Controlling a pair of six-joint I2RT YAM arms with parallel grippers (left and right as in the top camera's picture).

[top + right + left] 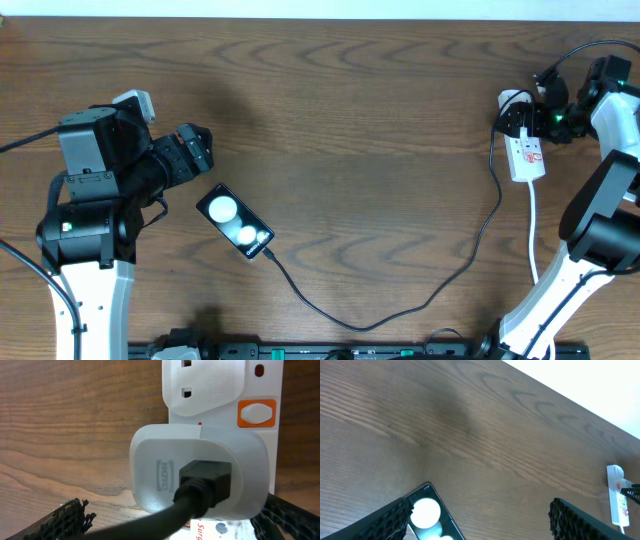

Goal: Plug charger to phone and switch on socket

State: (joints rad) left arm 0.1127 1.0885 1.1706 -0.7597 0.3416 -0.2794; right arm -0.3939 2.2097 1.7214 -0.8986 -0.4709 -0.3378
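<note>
Overhead and wrist views: both hands apart, charger run from phone to socket

Left hand (480, 517) has its fingers (390, 520) spread wide and holds nothing. In the left wrist view, one end of the phone (432, 527) shows just beside the finger on the left of the picture, its glossy face carrying a round white reflection. From overhead the phone lies flat and slantwise on the counter (350, 120), near that hand and a little to the front of it.

Right hand (175, 519) is also spread wide, with nothing clamped. Its two fingers stand on either side of a white adapter (160, 467) seated in the socket (260, 382). Whether they touch the adapter cannot be told. The charger (205, 480) enters the adapter's face with a black plug. An orange switch (256, 412) sits just beyond the adapter on the socket, and its setting cannot be read.

Overhead, the charger leaves the socket at the far right, drops toward the front, sweeps left in a long loop and ends at the phone's near-right end. A white cord (533, 235) runs from the socket toward the front edge.
</note>
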